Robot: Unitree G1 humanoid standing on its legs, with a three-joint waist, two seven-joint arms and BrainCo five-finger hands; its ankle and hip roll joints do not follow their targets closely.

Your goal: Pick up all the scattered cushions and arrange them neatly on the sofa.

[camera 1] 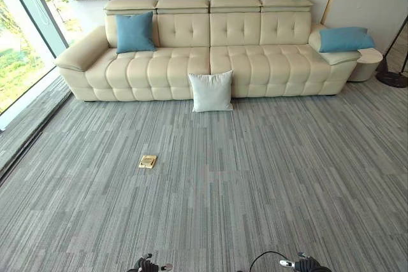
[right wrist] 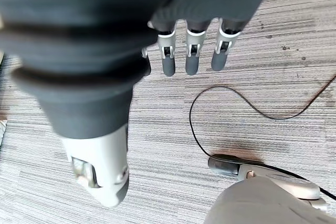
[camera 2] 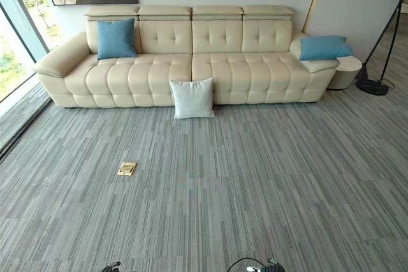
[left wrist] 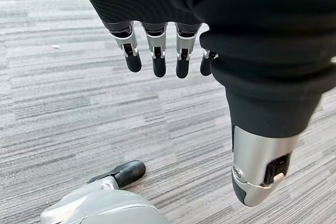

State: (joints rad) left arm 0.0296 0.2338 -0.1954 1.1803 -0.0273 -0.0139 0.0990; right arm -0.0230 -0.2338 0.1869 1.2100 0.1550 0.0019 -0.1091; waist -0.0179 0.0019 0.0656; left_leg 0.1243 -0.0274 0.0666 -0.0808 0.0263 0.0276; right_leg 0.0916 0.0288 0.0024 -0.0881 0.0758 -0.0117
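A white cushion (camera 1: 211, 91) stands on the carpet, leaning against the front of the cream sofa (camera 1: 255, 62) near its middle. One blue cushion (camera 1: 134, 32) stands upright against the sofa's back at the left end. Another blue cushion (camera 1: 344, 39) lies on the right armrest. My left hand (left wrist: 157, 51) hangs over bare carpet with straight fingers and holds nothing. My right hand (right wrist: 191, 51) also hangs over the carpet, fingers straight and empty. Both hands are low at the near edge, far from the sofa.
A small brass floor box (camera 1: 148, 161) sits in the carpet at the left, between me and the sofa. A round side table (camera 1: 366, 63) and a floor lamp base (camera 1: 392, 79) stand right of the sofa. A window wall (camera 1: 19, 42) runs along the left.
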